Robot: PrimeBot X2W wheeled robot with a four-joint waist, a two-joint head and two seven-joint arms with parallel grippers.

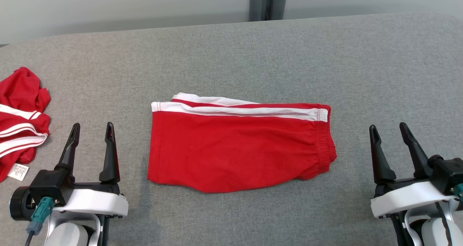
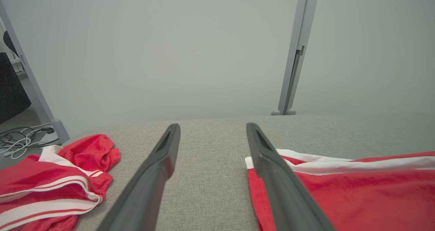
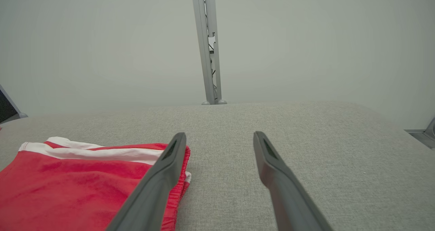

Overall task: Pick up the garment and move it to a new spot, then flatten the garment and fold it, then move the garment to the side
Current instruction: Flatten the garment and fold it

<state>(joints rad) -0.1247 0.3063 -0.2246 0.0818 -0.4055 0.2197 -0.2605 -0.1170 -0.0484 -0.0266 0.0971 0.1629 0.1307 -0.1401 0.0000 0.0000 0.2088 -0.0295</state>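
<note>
Folded red garment lies flat between the released left claw and released right claw.

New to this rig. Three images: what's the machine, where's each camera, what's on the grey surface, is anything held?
It is a two-armed robot. The wide picture is from its head camera, looking down at a grey fabric-covered surface. The left gripper is at lower left, the right gripper at lower right, each with two dark fingers. The other two pictures come from wrist cameras, looking along each gripper's fingers. Between the grippers lie red shorts with white stripes, flat and apparently folded. A second red garment sits crumpled at the left edge. Both grippers are open and hold nothing.
</note>
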